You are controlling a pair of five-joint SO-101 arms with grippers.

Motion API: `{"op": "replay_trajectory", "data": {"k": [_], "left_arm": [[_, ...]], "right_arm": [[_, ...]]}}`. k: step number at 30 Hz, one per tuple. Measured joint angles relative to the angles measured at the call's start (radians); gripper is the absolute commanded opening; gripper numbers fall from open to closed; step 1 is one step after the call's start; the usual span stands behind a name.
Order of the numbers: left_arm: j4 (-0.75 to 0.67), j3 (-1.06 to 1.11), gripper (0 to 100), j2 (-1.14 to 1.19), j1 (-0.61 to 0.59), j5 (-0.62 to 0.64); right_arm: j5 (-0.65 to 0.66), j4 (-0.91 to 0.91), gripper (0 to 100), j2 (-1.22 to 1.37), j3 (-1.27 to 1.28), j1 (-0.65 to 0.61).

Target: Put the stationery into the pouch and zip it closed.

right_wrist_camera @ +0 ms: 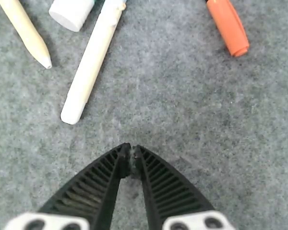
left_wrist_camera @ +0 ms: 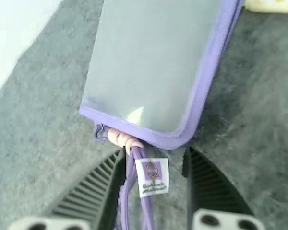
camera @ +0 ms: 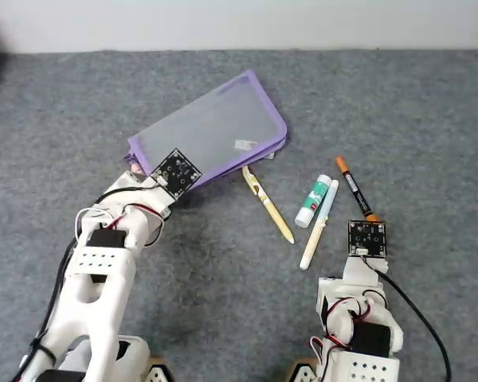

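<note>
A flat purple pouch (camera: 211,131) with a translucent face lies at the back left. Its corner (left_wrist_camera: 153,72) sits just ahead of my left gripper (left_wrist_camera: 153,163), which is open. A purple strap with a white tag (left_wrist_camera: 153,176) and pink beads (left_wrist_camera: 122,139) runs between its fingers. To the pouch's right lie a yellow pen (camera: 267,203), a glue stick (camera: 312,200), a cream pen (camera: 319,224) and an orange marker (camera: 354,187). My right gripper (right_wrist_camera: 131,153) is shut and empty, low over the carpet just short of the cream pen (right_wrist_camera: 91,62) and the orange marker (right_wrist_camera: 228,26).
Grey carpet (camera: 430,119) covers the table, and a white wall edge (camera: 239,24) runs along the back. Bare carpet lies between the two arms and to the far right.
</note>
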Motion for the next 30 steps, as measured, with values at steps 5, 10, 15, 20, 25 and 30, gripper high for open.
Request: {"op": "replay_trajectory", "data": {"k": [5,10,15,20,25,30], "left_arm": [[-0.006,0.0,19,0.003,0.038,-0.006],[-0.109,-0.025,19,0.152,0.052,-0.006],[-0.147,-0.167,19,0.405,0.051,-0.009],[-0.152,-0.279,17,0.56,0.051,-0.009],[-0.155,-0.344,6,0.586,0.054,-0.014],[-0.17,-0.351,1,0.586,0.058,-0.107]], "right_arm": [[0.0,0.0,0.9,0.0,0.0,0.0],[0.0,0.0,0.9,0.0,0.0,0.0],[0.0,0.0,0.9,0.0,0.0,0.0],[0.0,0.0,0.9,0.0,0.0,0.0],[0.0,0.0,0.9,0.0,0.0,0.0],[0.0,0.0,0.9,0.0,0.0,0.0]]}}
